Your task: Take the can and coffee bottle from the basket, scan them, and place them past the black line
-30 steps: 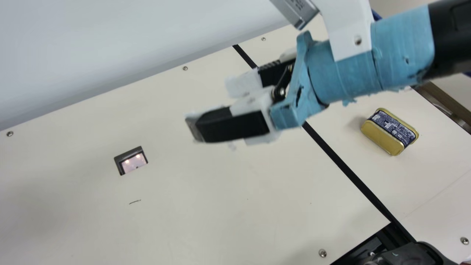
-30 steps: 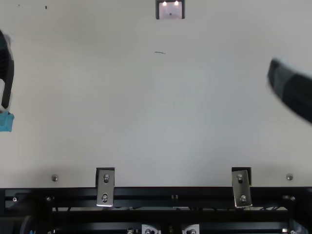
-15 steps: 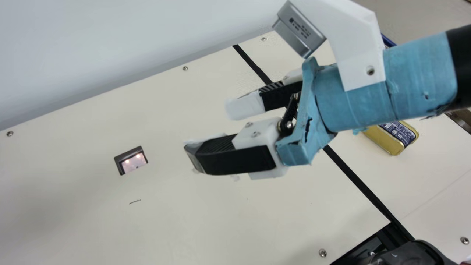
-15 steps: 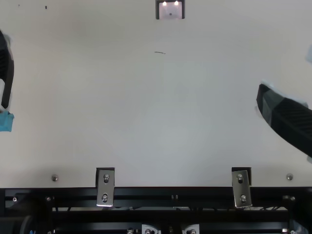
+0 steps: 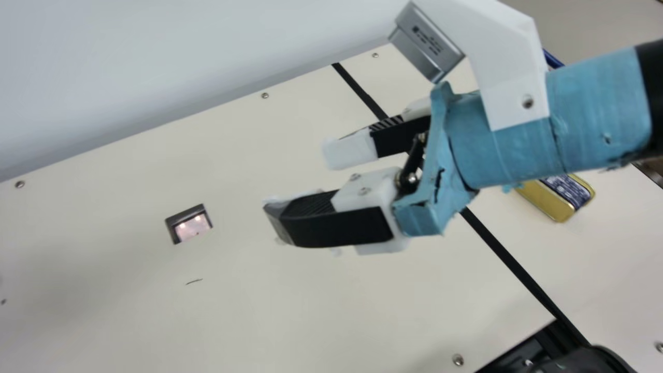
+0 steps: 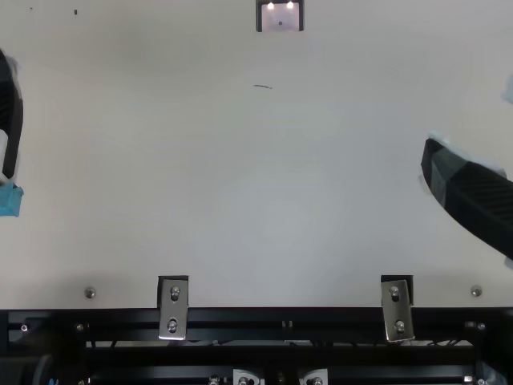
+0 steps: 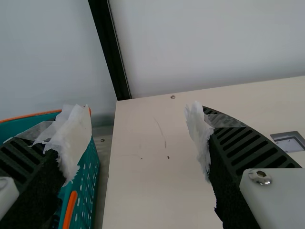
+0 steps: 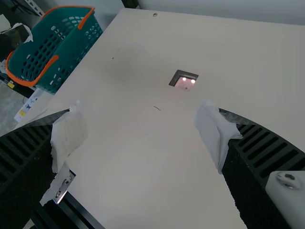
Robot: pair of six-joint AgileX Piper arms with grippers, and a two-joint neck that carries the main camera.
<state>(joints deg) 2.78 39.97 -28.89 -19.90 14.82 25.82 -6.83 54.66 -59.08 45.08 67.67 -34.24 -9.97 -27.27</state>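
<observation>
1. Gold can (image 5: 544, 201), its label (image 5: 568, 190) too small to read, lies right of the black line (image 5: 497, 248).
2. Right tool (image 5: 301, 187), spread wide, hangs left of it.
3. Left tool (image 6: 10, 120), also spread, is farther left.

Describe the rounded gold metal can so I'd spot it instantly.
On the cream table, find the long black line. To its right in the main view, partly behind the right arm's pale blue wrapping, lies the can. Its gold sides and dark blue band distinguish it from both.
</observation>
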